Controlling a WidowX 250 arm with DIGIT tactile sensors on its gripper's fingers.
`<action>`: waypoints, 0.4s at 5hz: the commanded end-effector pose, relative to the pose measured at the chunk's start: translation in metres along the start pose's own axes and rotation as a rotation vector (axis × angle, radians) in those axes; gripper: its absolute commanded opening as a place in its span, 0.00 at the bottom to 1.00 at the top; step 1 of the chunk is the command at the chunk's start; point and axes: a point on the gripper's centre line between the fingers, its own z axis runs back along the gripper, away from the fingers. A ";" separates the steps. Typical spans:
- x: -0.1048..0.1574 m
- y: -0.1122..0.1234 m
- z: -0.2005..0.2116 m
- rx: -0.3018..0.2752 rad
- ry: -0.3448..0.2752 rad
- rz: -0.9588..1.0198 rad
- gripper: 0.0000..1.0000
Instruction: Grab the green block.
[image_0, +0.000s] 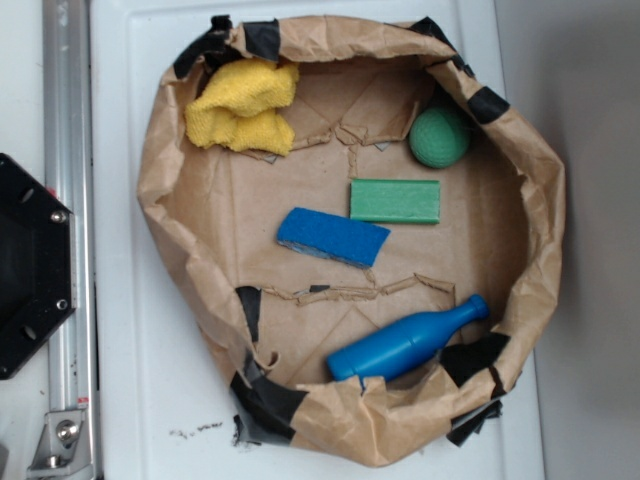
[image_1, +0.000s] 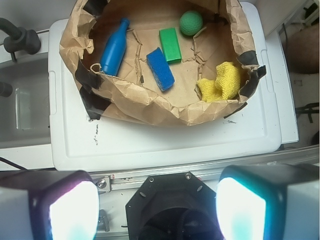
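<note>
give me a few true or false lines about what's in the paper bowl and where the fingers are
1. The green block lies beside the blue pad. True.
2. The fingers are shut on the green block. False: they are wide apart, outside the paper bowl, holding nothing.
3. The green ball rests on the yellow cloth. False: they sit well apart.
4. The blue bottle lies on its side. True.
5. The green block stands on end. False: it lies flat.

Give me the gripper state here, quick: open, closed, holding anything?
Gripper: open, fingers wide apart, holding nothing, well short of the green block in the paper bowl.
</note>
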 end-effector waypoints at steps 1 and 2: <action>0.000 0.000 0.000 0.000 0.000 0.000 1.00; 0.032 0.015 -0.019 -0.010 -0.183 -0.002 1.00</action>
